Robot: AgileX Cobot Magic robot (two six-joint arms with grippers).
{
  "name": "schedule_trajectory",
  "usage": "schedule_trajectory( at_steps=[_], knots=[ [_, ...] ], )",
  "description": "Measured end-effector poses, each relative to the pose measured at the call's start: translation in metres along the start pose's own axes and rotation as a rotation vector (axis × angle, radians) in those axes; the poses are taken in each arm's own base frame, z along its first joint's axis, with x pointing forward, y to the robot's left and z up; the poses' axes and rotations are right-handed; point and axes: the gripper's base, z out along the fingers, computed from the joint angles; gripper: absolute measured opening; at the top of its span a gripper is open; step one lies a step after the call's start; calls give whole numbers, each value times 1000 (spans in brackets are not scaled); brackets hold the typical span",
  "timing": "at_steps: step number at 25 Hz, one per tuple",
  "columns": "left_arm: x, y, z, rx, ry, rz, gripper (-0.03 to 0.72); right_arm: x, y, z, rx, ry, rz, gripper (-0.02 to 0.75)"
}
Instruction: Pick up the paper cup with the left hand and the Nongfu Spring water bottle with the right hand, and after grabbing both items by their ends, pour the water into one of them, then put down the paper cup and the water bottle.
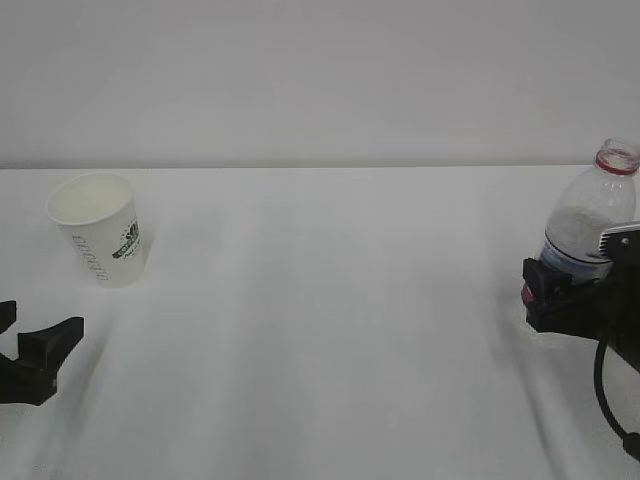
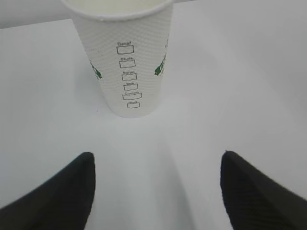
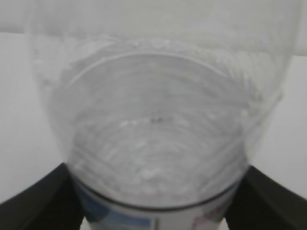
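The white paper cup [image 1: 100, 230] with a green logo stands upright at the left, empty as far as its inside shows. In the left wrist view the paper cup [image 2: 129, 62] rises just ahead of my left gripper [image 2: 156, 158], which is open with bare table between its fingers. That left gripper [image 1: 30, 350] sits low, nearer the camera than the cup. The clear, uncapped Nongfu Spring water bottle [image 1: 590, 225] stands at the right. My right gripper [image 3: 157, 166] is open around the bottle [image 3: 158, 120], one finger at each side of its label. The water level is unclear.
The white table [image 1: 330, 330] runs back to a plain pale wall [image 1: 320, 80]. The right arm's black cable [image 1: 605, 400] loops down at the right edge.
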Motion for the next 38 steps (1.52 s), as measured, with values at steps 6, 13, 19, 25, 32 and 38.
schedule_trajectory(
  at_steps=[6,13,19,25,32,38],
  knots=[
    [0,0,0,0,0,0,591,0,0,0,0,0,0,496],
    [0,0,0,0,0,0,590,0,4,0,-41,-2,-7,479],
    [0,0,0,0,0,0,589,-1,4,-11,-57,19,-2,478],
    [0,-2,0,18,0,8,589,-17,7,-24,-106,-8,-16,475],
    [0,-2,0,25,0,11,589,-39,9,-39,-138,-52,-21,475],
    [0,-3,0,31,0,14,582,-60,7,-56,-133,-96,-25,474]
  ],
)
